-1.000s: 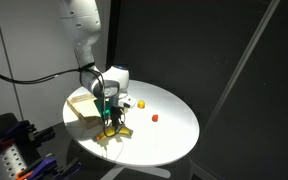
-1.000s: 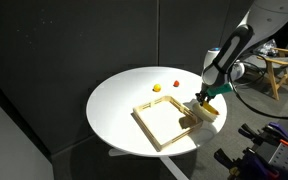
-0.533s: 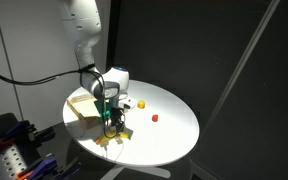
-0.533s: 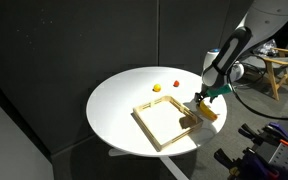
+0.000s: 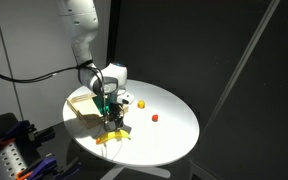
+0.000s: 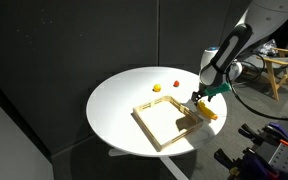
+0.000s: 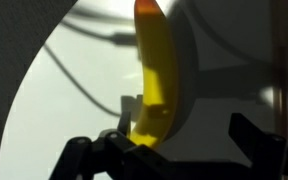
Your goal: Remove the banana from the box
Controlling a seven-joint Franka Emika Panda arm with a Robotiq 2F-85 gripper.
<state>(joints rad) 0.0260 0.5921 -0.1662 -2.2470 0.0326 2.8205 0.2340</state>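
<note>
Change vs. 1.0 s ago: the black Robotiq gripper (image 5: 110,117) stands higher above the round white table (image 5: 174,135). It was low over the small curved yellow banana (image 5: 112,136) before. The banana has been let go onto the table, and more of it now shows below the fingers. The shallow square light-wood box (image 5: 76,103), the small round yellow-orange object (image 5: 140,103) and the small red object (image 5: 155,117) are unmoved.

Left to right in an exterior view: box, then gripper with the banana beneath it and clear of the box rim, then the yellow-orange object, then the red object.

In an exterior view from another angle, the box (image 6: 147,128) is seen from above with its pale floor bare. The banana (image 6: 209,111) lies on the white table (image 6: 114,110) just beside the box's right corner, outside the rim. The gripper (image 6: 197,100) hangs just above it. The yellow-orange object (image 6: 157,88) and red object (image 6: 175,84) sit beyond the box, well apart from the banana.

Wrist view only: the gripper (image 7: 172,150) is spread wide with nothing gripped. The dark fingers (image 7: 84,155) stand far apart at the bottom edge. The banana (image 7: 154,80) lies lengthwise on the white surface, its near end between them.
</note>
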